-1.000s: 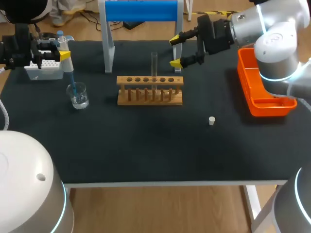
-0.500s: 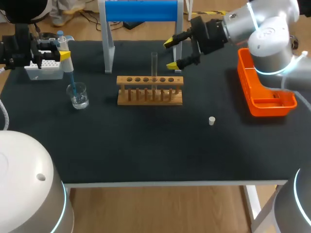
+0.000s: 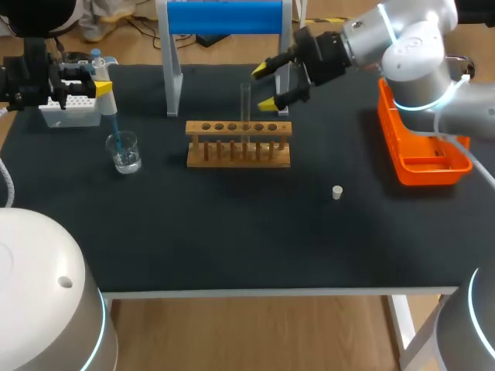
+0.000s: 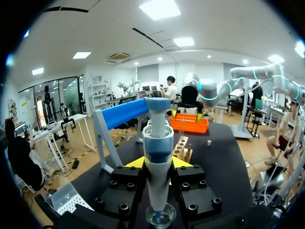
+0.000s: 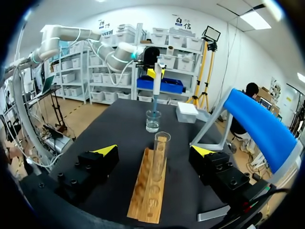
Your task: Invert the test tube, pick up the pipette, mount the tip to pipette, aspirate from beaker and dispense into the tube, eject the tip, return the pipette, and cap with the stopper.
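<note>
My left gripper [image 3: 97, 79] is shut on the white and blue pipette [image 4: 158, 143], holding it upright at the table's far left. The pipette's blue tip [image 3: 116, 131] dips into the glass beaker [image 3: 124, 151], which also shows under the fingers [image 4: 160, 217]. A clear test tube [image 3: 246, 102] stands upright in the wooden rack [image 3: 238, 144]. My right gripper [image 3: 264, 86] is open just right of the tube's top. In the right wrist view the tube [image 5: 161, 149] stands ahead, between the spread fingers and untouched. A small white stopper [image 3: 337, 192] lies on the mat.
A white tip box [image 3: 73, 110] sits behind the beaker at the far left. A blue-topped pipette stand [image 3: 224, 17] rises behind the rack. An orange tray [image 3: 418, 147] lies at the right edge. Bare black mat fills the front half.
My right arm has moved left, bringing its open gripper close to the test tube's top. The left arm and pipette have stayed still.
</note>
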{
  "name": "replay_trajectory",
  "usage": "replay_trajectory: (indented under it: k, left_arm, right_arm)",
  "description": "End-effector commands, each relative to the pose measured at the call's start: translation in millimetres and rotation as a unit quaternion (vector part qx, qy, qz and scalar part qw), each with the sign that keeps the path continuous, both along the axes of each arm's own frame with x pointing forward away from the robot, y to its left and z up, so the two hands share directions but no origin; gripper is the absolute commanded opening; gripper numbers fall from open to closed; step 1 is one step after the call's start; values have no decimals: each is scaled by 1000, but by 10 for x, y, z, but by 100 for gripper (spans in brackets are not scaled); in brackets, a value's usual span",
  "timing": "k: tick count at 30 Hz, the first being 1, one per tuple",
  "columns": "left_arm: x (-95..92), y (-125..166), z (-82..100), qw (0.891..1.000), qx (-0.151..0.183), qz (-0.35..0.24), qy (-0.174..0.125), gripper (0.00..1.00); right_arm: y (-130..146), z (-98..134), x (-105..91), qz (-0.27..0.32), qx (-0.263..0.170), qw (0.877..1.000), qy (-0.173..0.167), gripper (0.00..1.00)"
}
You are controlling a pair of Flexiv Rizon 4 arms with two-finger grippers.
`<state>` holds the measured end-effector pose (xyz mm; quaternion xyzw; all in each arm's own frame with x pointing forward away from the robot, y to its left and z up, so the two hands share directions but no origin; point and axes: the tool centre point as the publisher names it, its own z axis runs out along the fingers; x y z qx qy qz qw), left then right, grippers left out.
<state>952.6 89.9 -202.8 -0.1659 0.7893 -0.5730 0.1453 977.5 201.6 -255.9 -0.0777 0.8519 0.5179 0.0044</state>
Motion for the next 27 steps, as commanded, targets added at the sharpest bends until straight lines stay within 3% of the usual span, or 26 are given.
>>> replay_trajectory:
  k: [1, 16, 27]
  left_arm:
    - [-5, -4, 8, 1000, 1, 1, 0, 0]
    - [-5, -4, 8, 1000, 1, 1, 0, 0]
    - [-5, -4, 8, 1000, 1, 1, 0, 0]
  right_arm:
    - [71, -65, 41, 13, -5, 1000, 6, 100]
    - [218, -212, 84, 48, -19, 998, 32, 100]
    - [291, -293, 103, 68, -42, 996, 31, 100]
